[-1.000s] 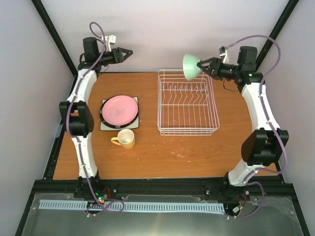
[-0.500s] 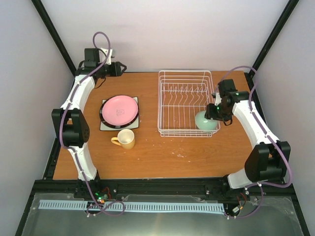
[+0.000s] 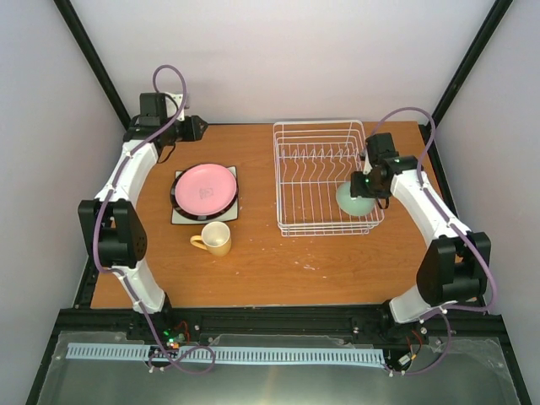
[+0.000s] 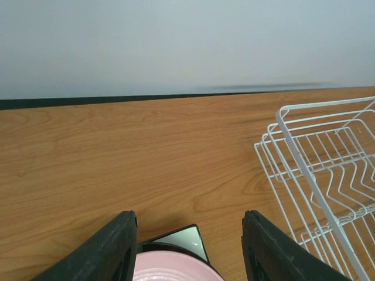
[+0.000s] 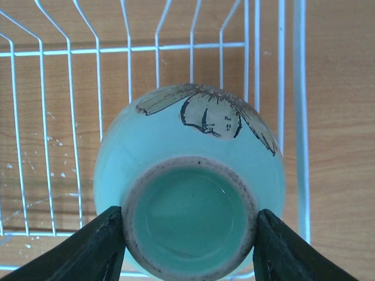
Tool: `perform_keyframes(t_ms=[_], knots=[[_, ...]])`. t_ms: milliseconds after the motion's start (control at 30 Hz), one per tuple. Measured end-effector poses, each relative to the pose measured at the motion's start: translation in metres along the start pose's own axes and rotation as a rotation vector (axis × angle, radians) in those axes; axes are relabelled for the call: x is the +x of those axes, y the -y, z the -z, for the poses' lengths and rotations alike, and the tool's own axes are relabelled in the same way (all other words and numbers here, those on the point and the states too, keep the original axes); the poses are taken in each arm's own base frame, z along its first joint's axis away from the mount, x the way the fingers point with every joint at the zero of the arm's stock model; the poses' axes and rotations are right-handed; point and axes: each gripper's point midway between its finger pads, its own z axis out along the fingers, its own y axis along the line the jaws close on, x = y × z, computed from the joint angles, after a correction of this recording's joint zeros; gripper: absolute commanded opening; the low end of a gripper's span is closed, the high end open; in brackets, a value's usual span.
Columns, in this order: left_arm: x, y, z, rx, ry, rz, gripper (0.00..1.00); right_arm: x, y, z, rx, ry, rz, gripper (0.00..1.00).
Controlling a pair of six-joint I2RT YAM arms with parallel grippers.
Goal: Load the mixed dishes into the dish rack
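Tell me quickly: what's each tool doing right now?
Left tool: open, holding nothing.
Right tool: closed on the upturned mint-green bowl, inside the dish rack.

I'm in a lab test cell here: plain pale walls (image 3: 295, 51) box me in on three sides and black struts (image 3: 87, 51) run up the corners. My two arms (image 3: 135, 169) stand on a black rail (image 3: 270, 321) at the near edge of a wooden desk (image 3: 278, 253). Purple cables (image 3: 171, 74) loop over my joints. Kitchen things, a rack (image 3: 321, 181) and a mug (image 3: 217, 239), sit on the wood.
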Motion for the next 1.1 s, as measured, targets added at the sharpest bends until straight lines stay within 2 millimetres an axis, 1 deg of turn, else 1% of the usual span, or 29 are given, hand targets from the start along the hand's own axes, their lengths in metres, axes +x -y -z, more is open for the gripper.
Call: perform_keyframes(t_ms=[133, 267, 367, 433, 567, 700, 833, 933, 1033, 1067, 1100], knots=[[0.009, -0.005, 0.002, -0.030, -0.012, 0.005, 0.50, -0.009, -0.011, -0.010, -0.004, 0.017, 0.047, 0.03], [0.018, -0.010, 0.003, -0.057, -0.033, 0.004, 0.50, -0.006, -0.022, -0.027, -0.011, -0.013, 0.091, 0.03], [0.025, -0.011, 0.008, -0.074, -0.046, 0.001, 0.51, -0.004, -0.025, -0.033, -0.013, -0.026, 0.109, 0.03], [0.028, -0.010, 0.016, -0.083, -0.054, -0.007, 0.51, -0.005, -0.028, -0.035, -0.010, -0.021, 0.121, 0.03], [0.028, 0.000, 0.036, -0.079, -0.055, -0.056, 0.52, -0.007, -0.033, -0.037, -0.014, -0.010, 0.137, 0.03], [0.031, 0.015, 0.053, -0.065, -0.067, -0.146, 0.52, -0.004, -0.033, -0.048, -0.011, -0.018, 0.141, 0.03], [0.047, 0.031, 0.058, -0.054, -0.125, -0.234, 0.52, 0.005, -0.029, -0.062, 0.009, -0.055, 0.142, 0.03], [0.066, 0.036, 0.057, -0.061, -0.189, -0.289, 0.53, 0.008, -0.026, -0.069, 0.023, -0.068, 0.142, 0.03], [0.084, 0.040, 0.060, -0.062, -0.246, -0.331, 0.54, 0.007, -0.025, -0.074, 0.035, -0.071, 0.143, 0.09], [0.091, 0.042, 0.062, -0.063, -0.262, -0.345, 0.54, 0.008, -0.024, -0.076, 0.038, -0.074, 0.143, 0.13], [0.096, 0.044, 0.064, -0.061, -0.276, -0.357, 0.55, 0.008, -0.024, -0.078, 0.041, -0.078, 0.143, 0.21]])
